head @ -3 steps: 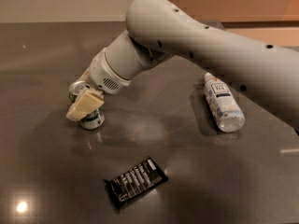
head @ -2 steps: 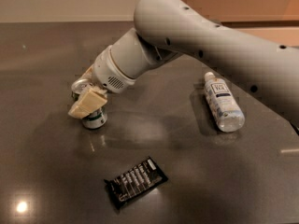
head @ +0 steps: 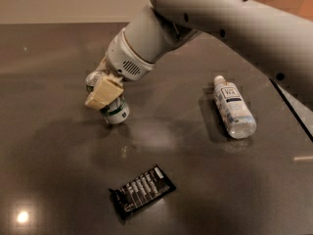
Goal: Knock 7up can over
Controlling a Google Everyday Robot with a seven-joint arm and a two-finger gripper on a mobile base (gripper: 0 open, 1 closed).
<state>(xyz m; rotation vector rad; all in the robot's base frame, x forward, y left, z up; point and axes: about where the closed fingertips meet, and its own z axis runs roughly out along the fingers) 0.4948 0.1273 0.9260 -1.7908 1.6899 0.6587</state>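
Note:
The 7up can (head: 116,112), white and green with a silver end, is held just above the dark table (head: 58,146) at centre left. My gripper (head: 103,93) is right at the can, its tan pad lying over the can's upper side, so most of the can is hidden. The can looks tilted under the gripper. The big white arm reaches in from the upper right.
A clear plastic bottle with a white label (head: 234,106) lies on its side at the right. A black snack packet (head: 142,192) lies flat near the front centre. The table's right edge (head: 293,111) runs diagonally at the far right.
The gripper and the can have both shifted a little to the right and away from the camera. The bottle and the packet have not moved.

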